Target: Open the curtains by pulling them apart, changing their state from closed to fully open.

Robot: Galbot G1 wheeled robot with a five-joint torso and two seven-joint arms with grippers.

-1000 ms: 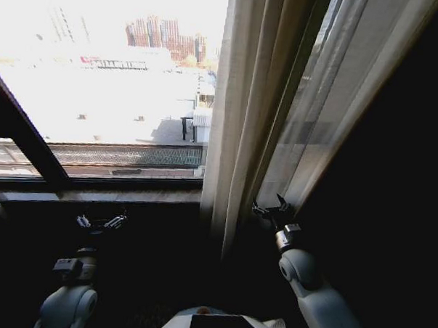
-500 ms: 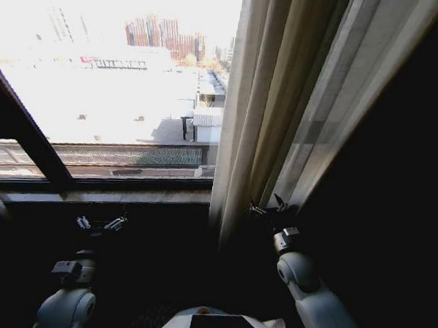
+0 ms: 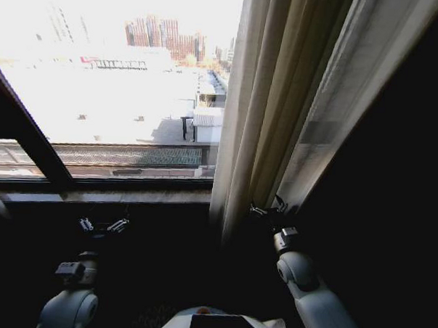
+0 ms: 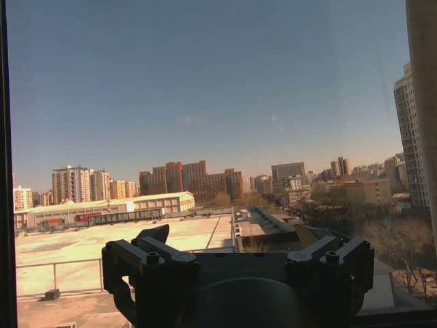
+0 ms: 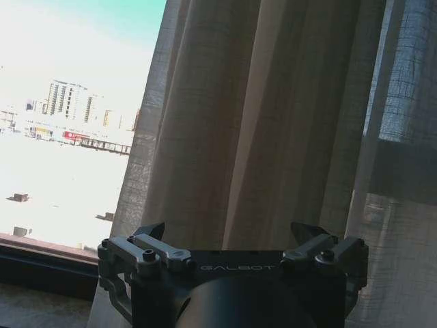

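In the head view, 2 arms rise from the bottom edge. The left gripper [image 3: 101, 225] hangs low before the dark wall under the window sill [image 3: 101, 195], its fingers spread wide and holding nothing. The right gripper [image 3: 269, 210] sits at the foot of the curtains [image 3: 280, 101], its fingers apart and pressed into the lower folds; whether fabric lies between them cannot be told from here.

The right wrist view shows what the head view hides: the right gripper [image 5: 232, 236] with both fingertips wide apart and the pleated curtains [image 5: 273, 116] hanging just beyond them, not pinched. It also shows 1 thinner, more see-through panel at the far side, with a dark bar [image 5: 403, 154] behind it. The left wrist view shows the left gripper [image 4: 235, 242] open against bare glass, with the city buildings [image 4: 191, 181] far off and a strip of curtain [image 4: 423, 82] at the picture's edge.

Counted: 2 grippers, 1 gathered bundle of cream folds plus 1 sheer panel, all bunched on the right of the window, leaving the glass to the left uncovered.

Against 1 second ago, the curtain edge stands farther right, more rooftops show, the sheer panel is squeezed narrower, and the right gripper has barely moved. The left gripper has barely shifted.
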